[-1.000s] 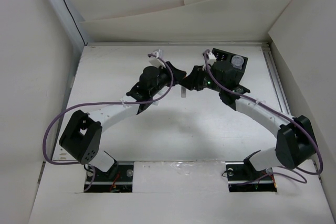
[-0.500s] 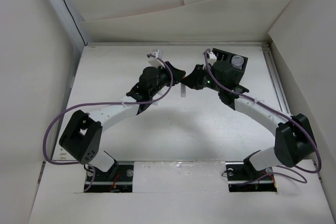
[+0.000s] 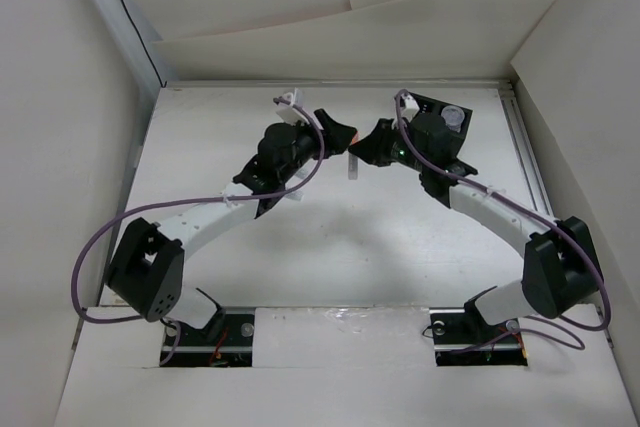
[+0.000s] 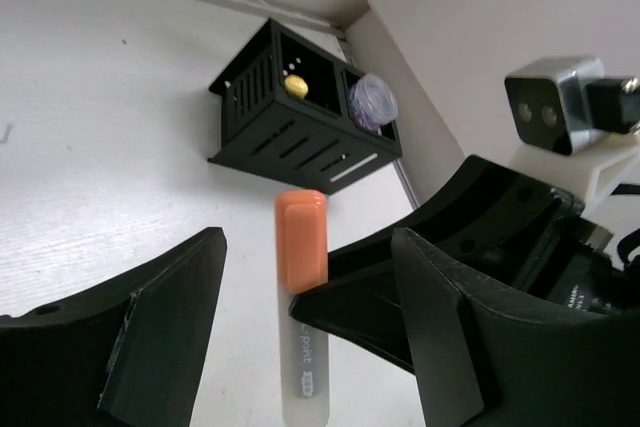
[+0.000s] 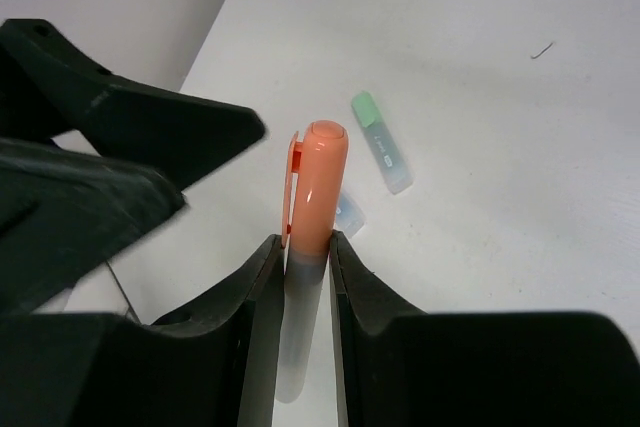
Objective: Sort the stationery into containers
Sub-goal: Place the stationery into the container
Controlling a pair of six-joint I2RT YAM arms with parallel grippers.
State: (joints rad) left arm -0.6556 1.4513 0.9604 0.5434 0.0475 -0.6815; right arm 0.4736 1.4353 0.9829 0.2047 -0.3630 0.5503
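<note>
Grip — right gripper (image 5: 305,247) clamped on orange-white marker (image 5: 312,187) | left gripper (image 4: 308,247) spread wide, untouching | release beside yellow marker (image 4: 295,86) (not the roll (image 4: 371,102))

The left tool (image 4: 308,242) stands wide open, its dark fingers (image 4: 150,337) low at either side; between them, touching neither, an orange-capped white marker (image 4: 303,317) points its cap up the frame. Beyond it on the white bench (image 4: 100,147) sits a slotted black box (image 4: 290,132); its left compartment holds something small and yellow (image 4: 295,85), its right a grey-purple roll (image 4: 371,102). The other arm (image 4: 500,197) reaches in from the right, just behind the marker; a silver camera (image 4: 555,107) sits above it.
</note>
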